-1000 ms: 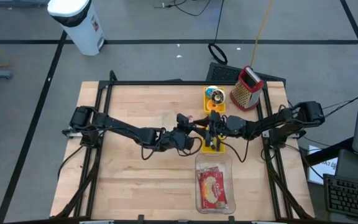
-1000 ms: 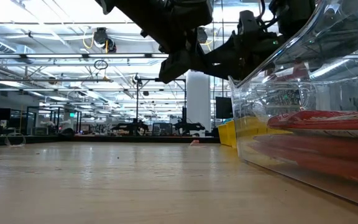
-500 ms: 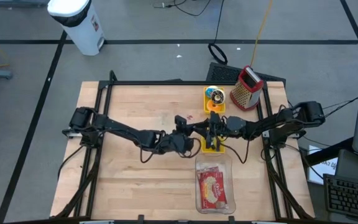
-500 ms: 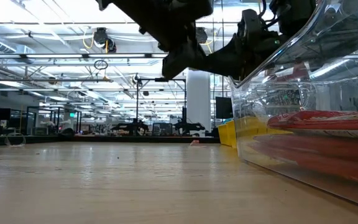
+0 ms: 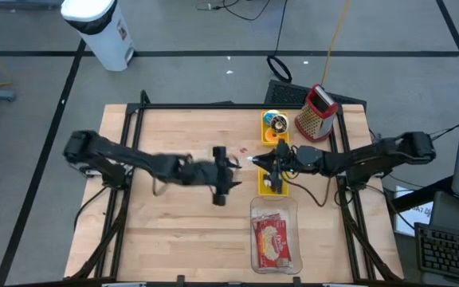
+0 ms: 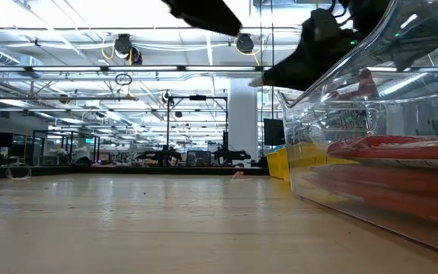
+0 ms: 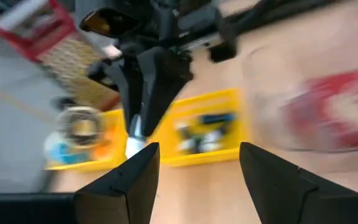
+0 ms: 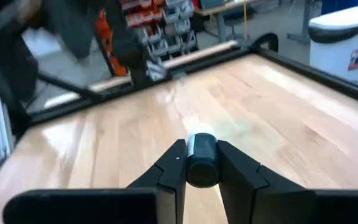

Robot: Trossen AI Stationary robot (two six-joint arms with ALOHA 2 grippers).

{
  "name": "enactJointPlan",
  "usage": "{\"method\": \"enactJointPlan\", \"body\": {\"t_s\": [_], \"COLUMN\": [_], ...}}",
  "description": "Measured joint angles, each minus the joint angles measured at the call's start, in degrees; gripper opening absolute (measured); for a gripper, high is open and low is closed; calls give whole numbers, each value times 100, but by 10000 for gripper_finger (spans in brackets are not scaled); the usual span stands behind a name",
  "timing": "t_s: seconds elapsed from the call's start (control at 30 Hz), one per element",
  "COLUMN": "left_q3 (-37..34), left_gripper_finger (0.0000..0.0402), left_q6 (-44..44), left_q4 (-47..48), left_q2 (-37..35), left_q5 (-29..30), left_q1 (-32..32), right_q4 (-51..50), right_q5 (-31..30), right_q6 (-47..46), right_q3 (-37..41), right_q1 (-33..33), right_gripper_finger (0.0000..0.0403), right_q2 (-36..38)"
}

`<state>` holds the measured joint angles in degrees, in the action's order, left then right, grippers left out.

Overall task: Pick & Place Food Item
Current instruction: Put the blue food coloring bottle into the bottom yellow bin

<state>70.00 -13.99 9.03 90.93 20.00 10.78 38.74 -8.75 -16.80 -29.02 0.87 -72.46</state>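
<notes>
Now the right gripper [image 8: 201, 163] pinches a small dark tube [image 8: 201, 160] above the table by the yellow tray [image 5: 272, 184], the left gripper [image 7: 194, 163] is open, and next comes setting it down gently.

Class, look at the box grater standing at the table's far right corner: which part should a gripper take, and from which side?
Probably the red handle on top of the box grater, coming from above: it stands upright, and its body widens downward.
</notes>
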Motion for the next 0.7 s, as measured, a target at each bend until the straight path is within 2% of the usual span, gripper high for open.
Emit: {"method": "enactJointPlan", "body": {"t_s": [0.1, 0.17, 0.3, 0.43, 0.57, 0.7], "left_q3": [-372, -782, -1913, -3158, -4190, -4860], "left_gripper_finger": [219, 212, 195, 179, 166, 156], "left_q6": [501, 622, 728, 1043, 1449, 1778], "left_q4": [-67, -305, -1394, -2735, -3683, -4166], "left_q2": [-655, -1096, -1963, -2768, -3446, -4022], "left_q5": [-1174, -1379, -1141, -653, -403, -327], "left_q1": [-349, -508, -711, -859, -885, -889], "right_q4": [-613, -944, -1448, -2097, -2827, -2936], "right_q5": [-1, -7, -13, 128, 295, 304], "right_q6": [136, 229, 306, -71, -436, -643], "right_q3": [85, 136, 403, 635, 737, 911], "right_q1": [-69, -124, -207, -203, -202, -209], "right_gripper_finger": [58, 58, 58, 58, 58, 58], "right_q2": [446, 716, 1196, 1540, 1551, 1424]}}
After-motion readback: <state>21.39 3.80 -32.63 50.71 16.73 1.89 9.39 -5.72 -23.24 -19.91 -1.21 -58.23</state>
